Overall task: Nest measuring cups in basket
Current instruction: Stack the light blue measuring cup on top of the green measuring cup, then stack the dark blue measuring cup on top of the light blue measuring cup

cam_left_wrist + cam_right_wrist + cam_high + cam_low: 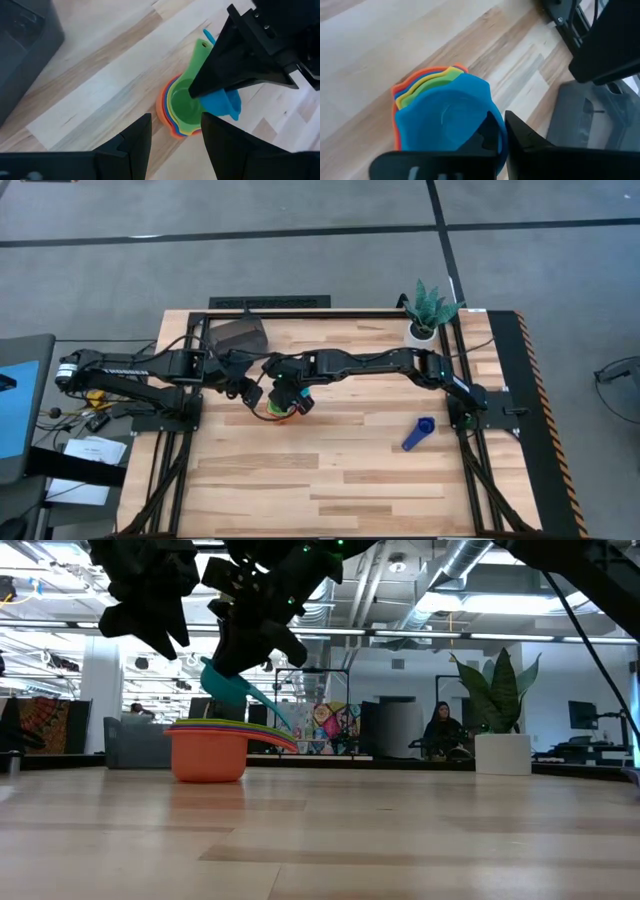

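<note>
right gripper (pixel 500 137) jaws pinch a smooth light blue cup (pixel 447 120) – left gripper (pixel 175 135) agape.

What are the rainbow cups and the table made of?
The stacked measuring cups look like smooth, bright plastic, thin-walled with a slight sheen. The table looks like pale wood, with visible planks and grain, probably sealed matte.

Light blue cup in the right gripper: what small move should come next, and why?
Probably lower it and open: the right gripper holds the light blue cup tilted just above the nested stack, whose top green cup sits empty.
</note>
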Action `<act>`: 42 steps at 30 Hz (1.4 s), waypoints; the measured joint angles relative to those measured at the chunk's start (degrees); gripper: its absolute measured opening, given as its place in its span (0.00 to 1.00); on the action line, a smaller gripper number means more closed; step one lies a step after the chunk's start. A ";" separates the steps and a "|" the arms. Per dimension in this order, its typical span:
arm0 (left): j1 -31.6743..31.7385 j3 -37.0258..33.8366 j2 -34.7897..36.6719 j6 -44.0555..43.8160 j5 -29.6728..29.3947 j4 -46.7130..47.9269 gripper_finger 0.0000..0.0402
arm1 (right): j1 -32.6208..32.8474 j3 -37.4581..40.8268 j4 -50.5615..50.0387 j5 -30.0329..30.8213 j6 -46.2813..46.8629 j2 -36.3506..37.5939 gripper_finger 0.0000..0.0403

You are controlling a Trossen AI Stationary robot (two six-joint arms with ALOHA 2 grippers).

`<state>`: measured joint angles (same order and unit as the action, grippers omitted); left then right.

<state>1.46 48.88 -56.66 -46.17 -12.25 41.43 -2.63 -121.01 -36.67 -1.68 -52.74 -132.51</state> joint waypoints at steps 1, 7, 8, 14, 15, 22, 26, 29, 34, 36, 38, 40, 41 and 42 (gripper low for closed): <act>-0.01 0.00 0.00 0.00 0.00 -0.01 0.40 | 0.00 0.00 0.10 -0.02 0.04 0.00 0.06; -0.01 0.00 0.00 -0.07 0.01 -0.15 0.40 | -0.02 0.00 0.36 -0.02 0.12 0.00 0.06; -0.01 0.00 0.00 -0.12 0.02 -0.15 0.40 | -0.02 0.00 0.36 -0.04 0.13 0.00 0.06; 0.02 0.00 0.99 -3.18 -2.17 -0.04 0.40 | -0.09 0.00 0.48 -1.50 0.16 0.00 0.11; 0.02 -0.02 1.58 -3.99 -3.27 0.10 0.40 | -0.09 0.00 0.47 -1.50 0.16 0.00 0.12; 0.04 -0.02 5.94 -4.68 -6.28 -0.13 0.40 | -0.09 0.24 1.42 -1.53 0.14 0.02 0.18; 0.04 -0.02 7.91 -5.09 -6.67 -0.15 0.40 | -0.09 0.26 1.36 -1.61 -0.15 0.02 0.21; 0.04 -0.02 8.86 -5.14 -7.30 -0.24 0.40 | -0.09 0.26 1.33 -1.80 -0.28 0.02 0.24; 0.04 -0.02 9.20 -5.14 -7.29 -0.24 0.40 | -0.09 0.26 1.01 -1.98 -0.30 0.02 0.26; 0.04 -0.02 9.21 -5.14 -7.28 -0.25 0.40 | -0.09 0.26 1.08 -1.97 -0.30 0.02 0.26; 0.04 -0.02 9.20 -5.14 -7.28 -0.22 0.40 | -0.09 0.26 1.48 -1.18 -0.02 0.02 0.25; 0.04 -0.02 9.20 -5.14 -7.26 -0.24 0.40 | -0.09 0.26 2.03 0.51 1.50 0.02 0.25; 0.04 -0.02 9.20 -5.11 -7.26 -0.22 0.40 | -0.09 0.26 2.36 1.91 2.96 0.02 0.25; 0.04 -0.02 9.20 -5.11 -7.26 -0.18 0.40 | -0.09 0.26 2.72 3.76 4.93 0.02 0.24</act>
<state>1.50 48.86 -47.46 -51.29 -19.51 41.25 -2.72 -120.75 -33.95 2.08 -47.81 -132.49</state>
